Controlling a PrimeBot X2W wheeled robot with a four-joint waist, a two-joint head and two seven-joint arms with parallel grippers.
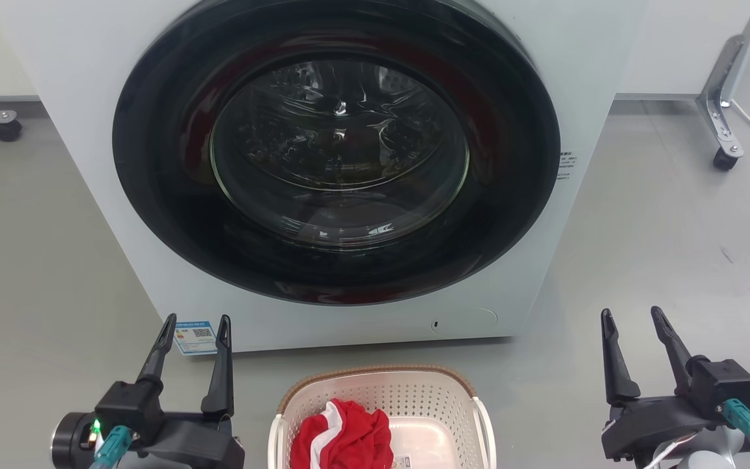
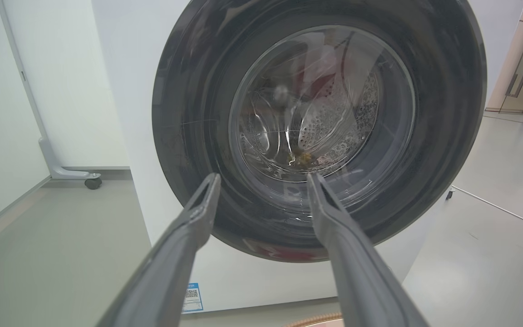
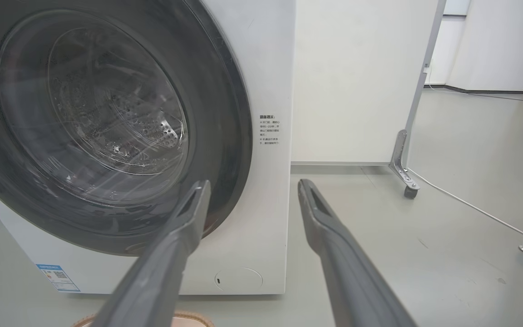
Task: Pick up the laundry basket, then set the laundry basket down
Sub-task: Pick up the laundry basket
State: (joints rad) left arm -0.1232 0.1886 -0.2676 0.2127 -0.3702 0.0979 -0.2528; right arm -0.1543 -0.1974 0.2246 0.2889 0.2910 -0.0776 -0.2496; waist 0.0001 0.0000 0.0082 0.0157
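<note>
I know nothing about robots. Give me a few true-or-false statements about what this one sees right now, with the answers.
1. The laundry basket sits on the floor before the washing machine. True.
2. The left gripper grips the basket's handle. False: it is open and apart from the basket.
3. A red-and-white cloth lies in the basket. True.
4. The washing machine's door hangs open. False: it is shut.
5. The right gripper is open and empty. True.
</note>
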